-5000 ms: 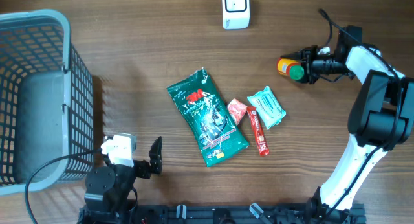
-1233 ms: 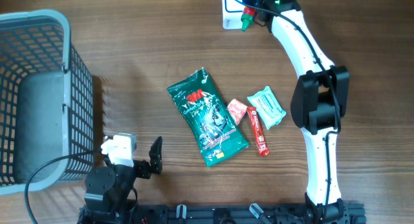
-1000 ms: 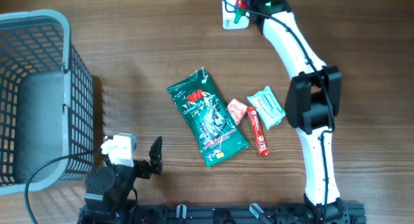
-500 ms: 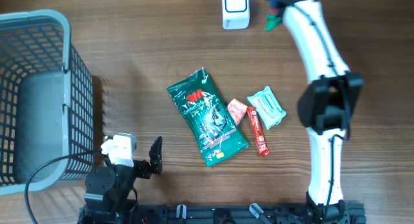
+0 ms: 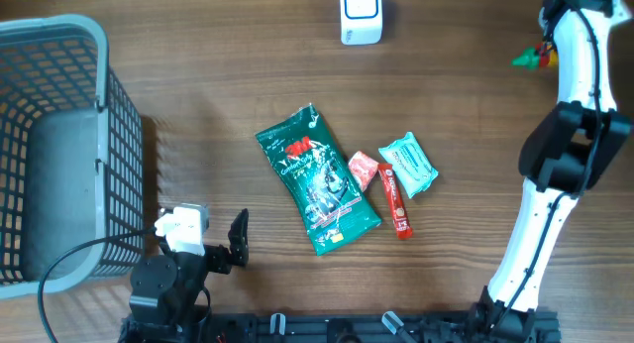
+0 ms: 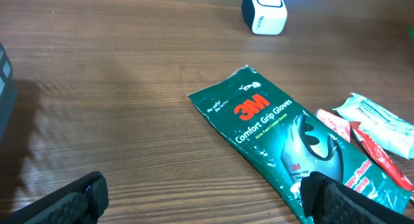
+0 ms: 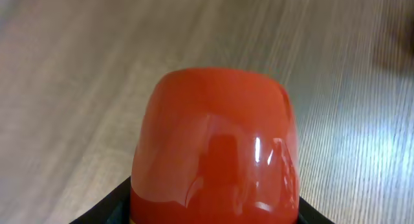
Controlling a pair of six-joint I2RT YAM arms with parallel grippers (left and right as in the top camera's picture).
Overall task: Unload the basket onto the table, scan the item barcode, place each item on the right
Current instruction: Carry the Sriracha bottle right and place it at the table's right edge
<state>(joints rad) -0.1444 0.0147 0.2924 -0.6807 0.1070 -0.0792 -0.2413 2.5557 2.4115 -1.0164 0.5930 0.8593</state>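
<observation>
The item is a red sauce bottle [image 7: 213,140] with a green cap [image 5: 524,58]. My right gripper [image 5: 547,52] is shut on it, holding it above the table's far right corner. In the right wrist view the bottle's glossy red body fills the frame between the black fingers [image 7: 97,214]; no barcode shows. The white scanner [image 5: 360,14] stands at the back centre, well left of the bottle, and shows again as the scanner [image 6: 264,11] in the left wrist view. My left gripper [image 6: 207,204] rests open and empty at the front left.
A grey mesh basket [image 5: 69,31] fills the left side. In the middle lie a green 3M gloves pack [image 5: 317,179], a small red packet [image 5: 363,171], a red stick pack [image 5: 396,199] and a teal wipes pack [image 5: 408,165].
The right arm has swung from in front of the scanner out to the far right, carrying the bottle with it. The left arm has not moved.
</observation>
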